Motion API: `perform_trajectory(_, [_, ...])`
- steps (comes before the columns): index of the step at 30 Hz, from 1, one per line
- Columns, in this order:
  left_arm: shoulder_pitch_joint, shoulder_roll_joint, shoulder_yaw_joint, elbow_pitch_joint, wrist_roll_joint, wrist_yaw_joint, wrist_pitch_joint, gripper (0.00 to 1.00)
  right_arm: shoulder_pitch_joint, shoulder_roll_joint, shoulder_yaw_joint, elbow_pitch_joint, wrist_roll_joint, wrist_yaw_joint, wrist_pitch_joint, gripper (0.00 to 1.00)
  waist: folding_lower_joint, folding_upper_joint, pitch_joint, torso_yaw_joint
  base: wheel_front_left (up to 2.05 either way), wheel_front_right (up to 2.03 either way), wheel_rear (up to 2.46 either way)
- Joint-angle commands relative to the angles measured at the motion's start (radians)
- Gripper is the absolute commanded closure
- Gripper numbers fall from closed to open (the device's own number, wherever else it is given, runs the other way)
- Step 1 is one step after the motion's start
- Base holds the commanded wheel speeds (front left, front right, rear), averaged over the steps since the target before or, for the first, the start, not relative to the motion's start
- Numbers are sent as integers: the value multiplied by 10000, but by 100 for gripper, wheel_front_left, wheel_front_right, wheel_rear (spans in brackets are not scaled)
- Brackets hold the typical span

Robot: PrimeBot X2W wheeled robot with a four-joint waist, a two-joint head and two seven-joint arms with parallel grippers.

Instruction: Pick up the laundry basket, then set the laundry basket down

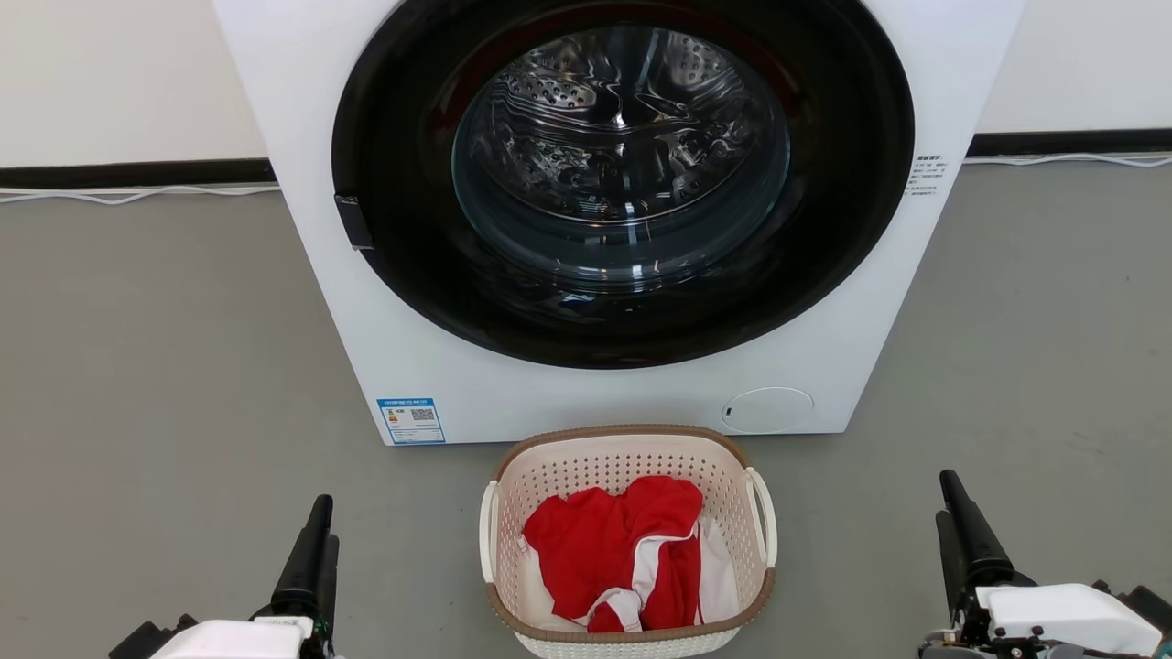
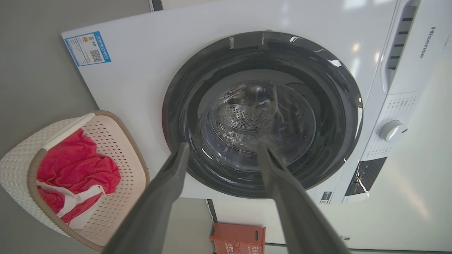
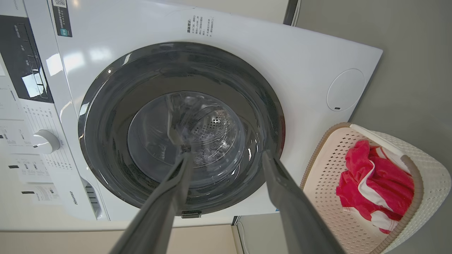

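Note:
The laundry basket [image 1: 632, 430] is cream-white and perforated, with a brown rim and white side handles. It stands on the grey floor just in front of the washing machine and holds a red and white garment [image 1: 604, 540]. My left gripper [image 1: 319, 513] is low to the basket's left and my right gripper [image 1: 952, 490] is low to its right, both well apart from it. In the left wrist view the left gripper [image 2: 223, 145] is open and holds nothing, with the basket [image 2: 136, 148] off to one side. In the right wrist view the right gripper [image 3: 227, 155] is likewise open, with the basket [image 3: 319, 151] beside it.
A white front-loading washing machine [image 1: 366, 302] with its dark round door shut stands directly behind the basket. A white cable [image 1: 137, 194] runs along the wall's foot. Grey floor lies on both sides of the basket. A red crate [image 2: 237, 238] sits beside the machine.

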State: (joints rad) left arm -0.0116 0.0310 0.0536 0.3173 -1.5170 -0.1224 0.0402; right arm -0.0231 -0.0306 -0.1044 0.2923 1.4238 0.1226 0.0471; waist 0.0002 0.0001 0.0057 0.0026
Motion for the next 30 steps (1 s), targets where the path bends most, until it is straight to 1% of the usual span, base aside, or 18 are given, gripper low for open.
perform_trajectory(1, [-299,70,20,-212,230,-16,-77,0,-210,-127,50,-350,-320,21,-146,0,-1,-1,3,2,0,0,0])
perform_trajectory(13, [-245,85,-50,-301,1765,106,-429,0,-129,-122,194,-539,-2363,28,-498,0,-1,-1,0,1,0,0,0])
perform_trajectory(20, [-200,94,-108,-315,2550,196,-634,0,-108,-236,368,-578,-3486,32,-703,0,-2,-1,-11,-4,0,0,0])
perform_trajectory(30, [-198,106,-171,-291,3966,313,-928,0,-98,-355,544,-615,-5039,38,-997,0,-2,-1,-22,7,0,0,0])
